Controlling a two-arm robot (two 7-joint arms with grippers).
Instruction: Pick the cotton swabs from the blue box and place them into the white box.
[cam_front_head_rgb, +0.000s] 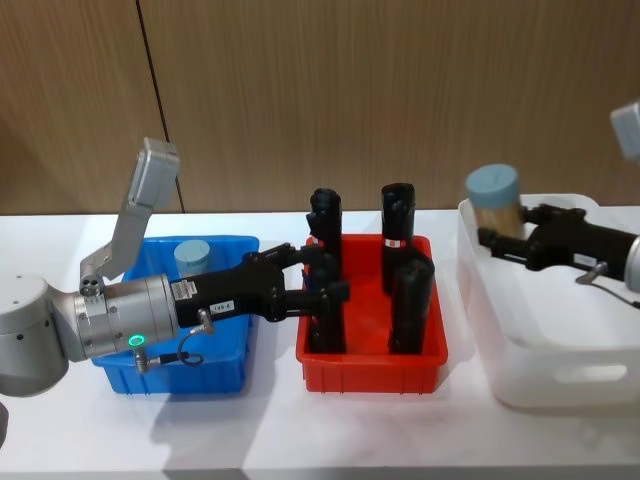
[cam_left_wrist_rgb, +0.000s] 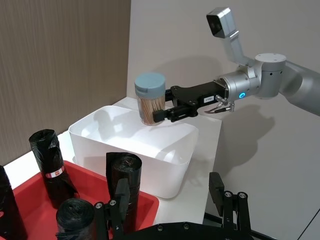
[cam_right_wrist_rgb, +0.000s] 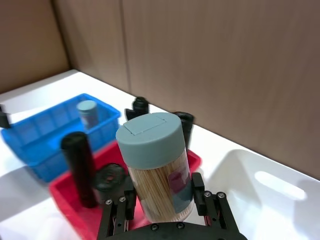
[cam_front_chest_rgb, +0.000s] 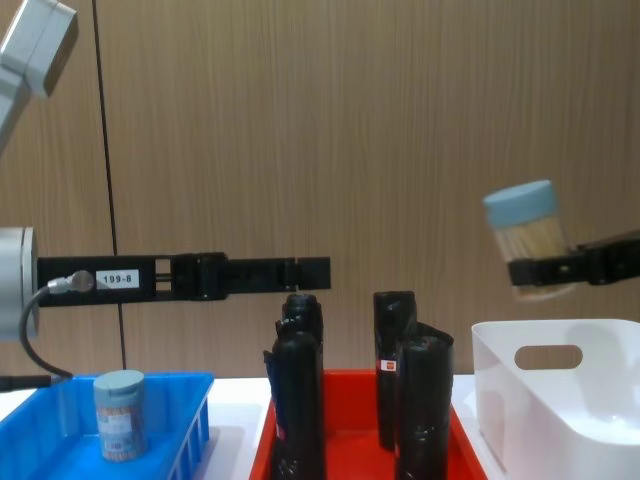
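Now clamps one of the cotton swabs (cam_front_head_rgb: 493, 195) in the right gripper (cam_front_head_rgb: 500, 243) above the white box (cam_front_head_rgb: 560, 380); leaves another in the blue box (cam_front_head_rgb: 215, 378); holds the left gripper (cam_front_head_rgb: 335, 281) parted nearby. Seems light, rigid, slick — best pinched mid-body.

The left gripper (cam_front_head_rgb: 335, 275) hides little of the swab jar (cam_front_head_rgb: 192, 255) in the blue box (cam_front_head_rgb: 200, 378); its lid and body show. The white box (cam_front_head_rgb: 510, 385) is cut off at the right edge. From the chest, the held jar (cam_front_chest_rgb: 522, 235) looks blurry, and the boxed jar's label is too small to read.
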